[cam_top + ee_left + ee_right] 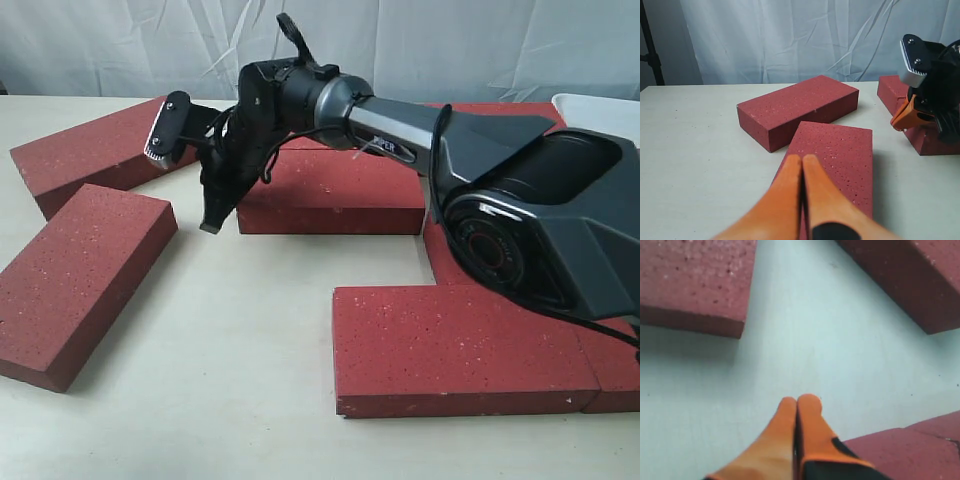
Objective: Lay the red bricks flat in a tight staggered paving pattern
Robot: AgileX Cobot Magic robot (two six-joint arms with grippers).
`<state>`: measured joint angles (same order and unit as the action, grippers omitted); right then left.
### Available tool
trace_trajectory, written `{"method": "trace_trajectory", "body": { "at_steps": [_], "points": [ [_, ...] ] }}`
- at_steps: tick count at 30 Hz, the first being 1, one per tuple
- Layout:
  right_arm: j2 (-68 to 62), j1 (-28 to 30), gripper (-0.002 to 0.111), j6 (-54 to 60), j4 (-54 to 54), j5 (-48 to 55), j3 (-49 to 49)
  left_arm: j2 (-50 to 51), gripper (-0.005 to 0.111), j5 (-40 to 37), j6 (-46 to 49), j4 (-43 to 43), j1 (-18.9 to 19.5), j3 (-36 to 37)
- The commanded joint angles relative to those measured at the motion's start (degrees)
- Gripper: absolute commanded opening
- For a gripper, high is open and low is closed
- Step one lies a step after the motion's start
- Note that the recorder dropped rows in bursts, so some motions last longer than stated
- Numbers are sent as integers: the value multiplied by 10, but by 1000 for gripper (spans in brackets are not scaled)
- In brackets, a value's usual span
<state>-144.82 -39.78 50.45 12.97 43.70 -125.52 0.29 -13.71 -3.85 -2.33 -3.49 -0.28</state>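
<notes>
My left gripper point(802, 161) has its orange fingers pressed together on nothing. It sits over the near end of a red brick point(840, 150) that lies flat, well above it and not touching. A second brick point(800, 107) lies just behind, at an angle. Only this wrist view shows that gripper, since the exterior view leaves it out of frame. My right gripper point(796, 402) is likewise closed and empty, above the bare table point(805, 340). The exterior view adds its reach: the right gripper point(212, 210) crosses the middle, pointing down just beside the middle brick point(330, 195), with the front brick point(460, 345) nearer the camera.
</notes>
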Motion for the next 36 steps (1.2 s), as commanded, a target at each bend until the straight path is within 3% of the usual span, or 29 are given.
{"method": "trace_trajectory", "body": {
  "at_steps": [1,16,36],
  "points": [
    [3,1,-1,-17,-42,20,-5,-3,1,0,0,-2,-1,3],
    [3,21,-1,-28,-97,111,-5,-3,1,0,0,-2,-1,3],
    [3,93,-1,-40,-138,236,-5,-3,1,0,0,-2,-1,3]
  ]
}}
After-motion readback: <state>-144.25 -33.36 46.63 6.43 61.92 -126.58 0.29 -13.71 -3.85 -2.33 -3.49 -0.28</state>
